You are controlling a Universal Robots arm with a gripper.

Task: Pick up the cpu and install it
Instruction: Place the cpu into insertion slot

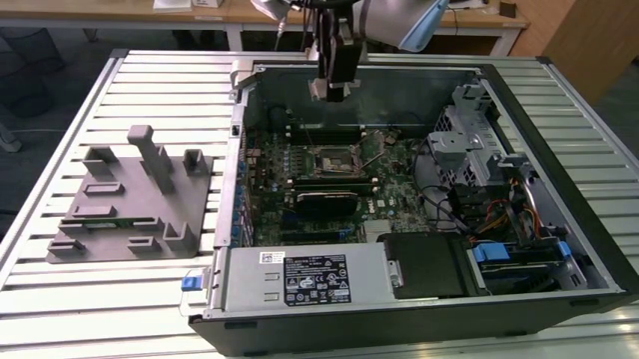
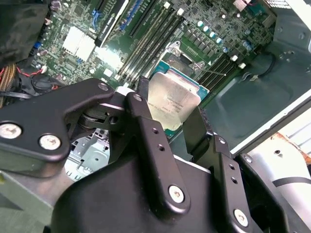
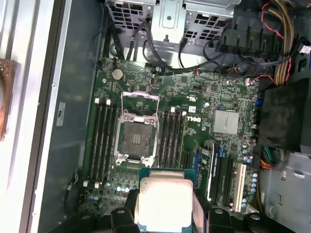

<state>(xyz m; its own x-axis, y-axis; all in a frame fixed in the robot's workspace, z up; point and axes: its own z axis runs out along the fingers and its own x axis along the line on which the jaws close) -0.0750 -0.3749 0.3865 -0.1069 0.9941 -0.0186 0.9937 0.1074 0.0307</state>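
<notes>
cpu (image 3: 164,204), one, gripped by end effector (image 3: 163,217), one socket (image 3: 137,138)

The exterior view looks steeply down from well off over the whole open computer case (image 1: 420,82); both wrist views hang near above its motherboard (image 3: 194,126), sharing the socket (image 3: 137,137) and the cpu (image 3: 163,204)

Open computer case (image 1: 420,318) lies on a slatted desk (image 1: 150,90), its upper side uncovered. The end effector (image 1: 333,91), gripping the cpu (image 3: 163,204), hangs in free air above the motherboard. The socket (image 3: 137,136) sits exposed from above, with memory slots (image 3: 171,138) close on both sides. A drive cage (image 1: 465,138) and loose cables (image 1: 489,217) crowd the exterior view's right.
</notes>
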